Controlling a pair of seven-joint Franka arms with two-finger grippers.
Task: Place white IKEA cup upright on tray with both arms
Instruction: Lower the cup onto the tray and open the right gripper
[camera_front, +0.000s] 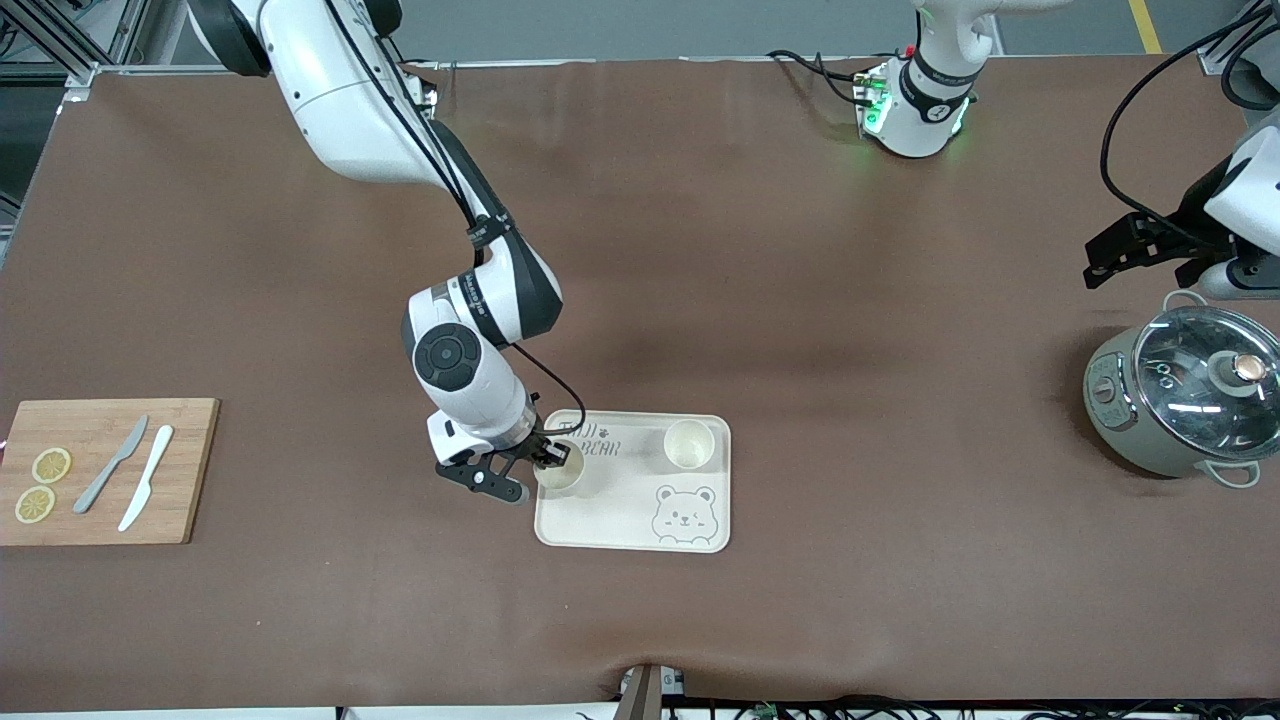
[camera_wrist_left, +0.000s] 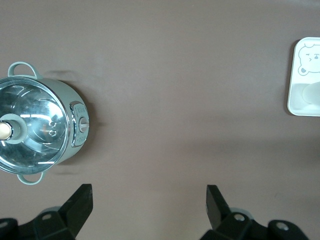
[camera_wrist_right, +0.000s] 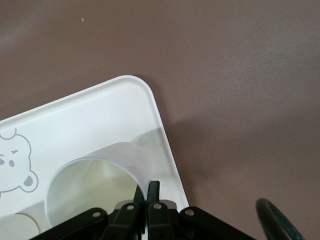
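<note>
The cream tray (camera_front: 620, 522) with bear print lies on the brown table. A white cup (camera_front: 562, 476) is held upright just over it by the edge toward the right arm's end. My right gripper (camera_front: 548, 458) is shut on that cup's rim. In the right wrist view one finger is inside the cup (camera_wrist_right: 95, 182) and one outside, with the right gripper (camera_wrist_right: 148, 188) pinching the wall over the tray (camera_wrist_right: 100, 115). A second white cup (camera_front: 689, 443) stands upright on the tray toward the left arm's end. My left gripper (camera_front: 1110, 258) (camera_wrist_left: 148, 192) waits open and empty over bare table.
A grey-green pot with a glass lid (camera_front: 1185, 395) (camera_wrist_left: 35, 125) stands at the left arm's end, just under the left gripper. A wooden cutting board (camera_front: 100, 500) with two knives and lemon slices lies at the right arm's end.
</note>
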